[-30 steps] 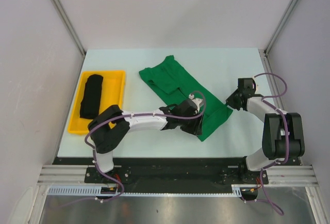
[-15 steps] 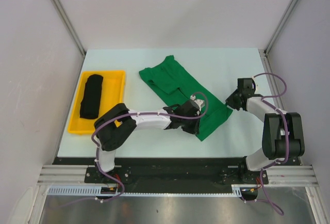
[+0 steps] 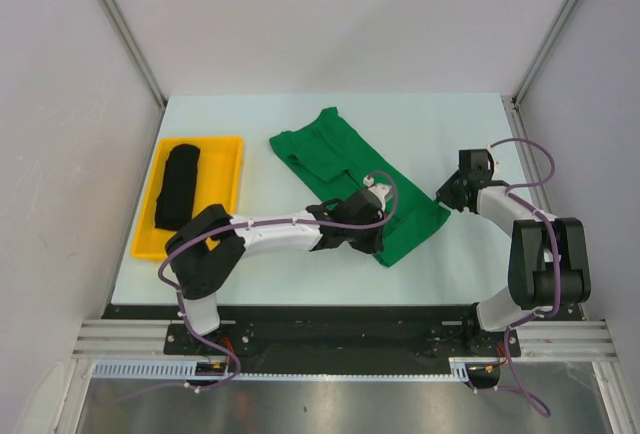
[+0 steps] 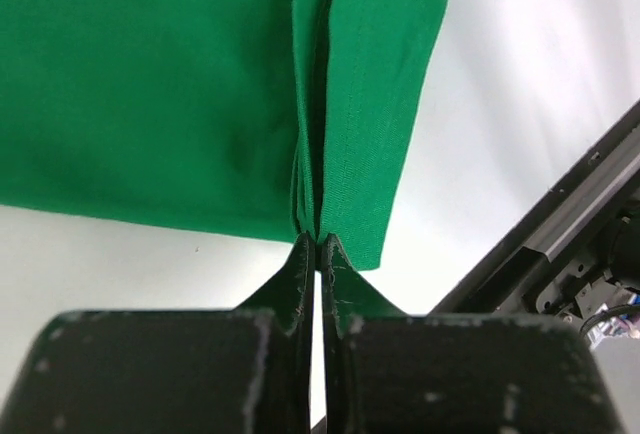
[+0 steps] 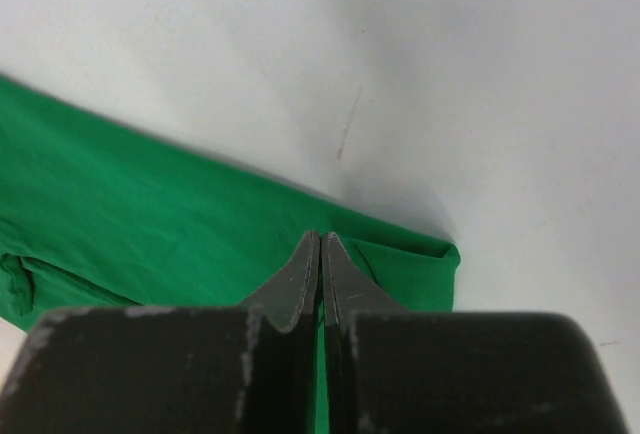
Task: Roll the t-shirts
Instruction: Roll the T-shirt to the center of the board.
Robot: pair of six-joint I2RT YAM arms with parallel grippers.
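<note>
Top view: the left claw [image 3: 372, 244] has drawn the lower corner of the green t-shirt [image 3: 320, 149] slightly upward at centre frame. There are two shirts, the black t-shirt [image 3: 178, 186] rolled in one yellow tray [image 3: 238, 184] at left. Left wrist: the left claw is clenched on a green fold. Right wrist: the right claw [image 5: 319, 239] is clenched at the green hem, grasp unclear

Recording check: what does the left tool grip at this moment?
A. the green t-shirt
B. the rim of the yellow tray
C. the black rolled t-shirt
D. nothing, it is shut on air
A: in the left wrist view the left tool is shut, with a fold at the edge of the green t-shirt pinched between its tips.
</note>
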